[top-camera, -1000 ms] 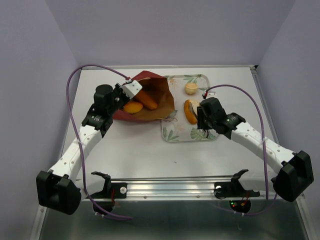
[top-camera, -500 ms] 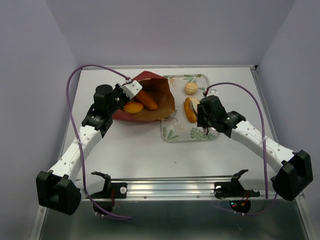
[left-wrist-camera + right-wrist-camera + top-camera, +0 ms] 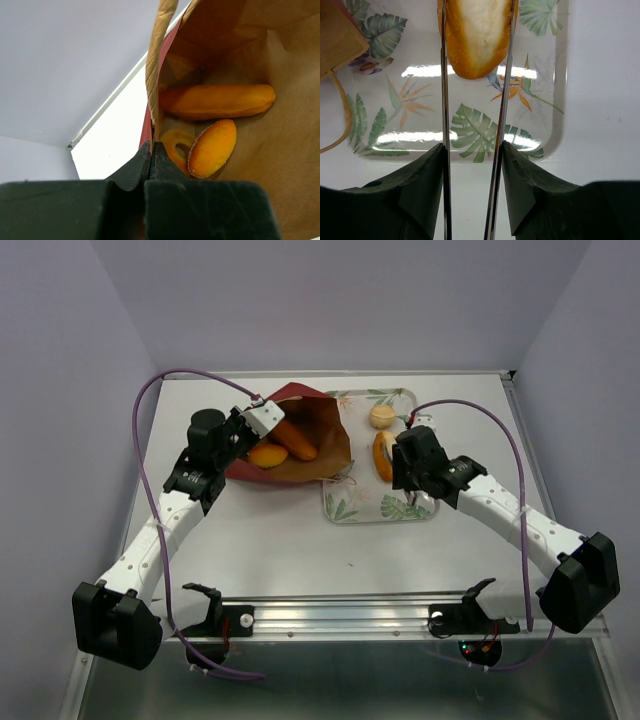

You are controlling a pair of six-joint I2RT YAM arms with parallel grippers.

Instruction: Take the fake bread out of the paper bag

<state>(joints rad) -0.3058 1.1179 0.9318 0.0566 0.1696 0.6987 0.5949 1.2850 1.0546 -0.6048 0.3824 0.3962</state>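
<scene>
The dark red paper bag (image 3: pixel 300 468) lies on its side, mouth toward the tray. My left gripper (image 3: pixel 262 420) is shut on the bag's upper rim (image 3: pixel 156 65), holding the mouth up. Inside lie a long orange loaf (image 3: pixel 215 101), an oval piece (image 3: pixel 212 148) and a ring-shaped bagel (image 3: pixel 175 142). On the leaf-patterned tray (image 3: pixel 352 506) sit a round bun (image 3: pixel 381 417) and a tan loaf (image 3: pixel 383 457). My right gripper (image 3: pixel 390 462) stands over that loaf (image 3: pixel 477 40). The metal tongs it holds flank the loaf closely, jaws slightly parted, while the loaf rests on the tray.
The bag's corner (image 3: pixel 335 40) and a thin loop handle (image 3: pixel 342 115) reach onto the tray's left side. Purple cables arc over both arms. The table's near edge carries a metal rail (image 3: pixel 340 615). Walls close in on three sides.
The right gripper has shifted a little toward the far left with the loaf beneath it, and the loaf now lies a bit farther back on the tray. The left arm has not moved.
</scene>
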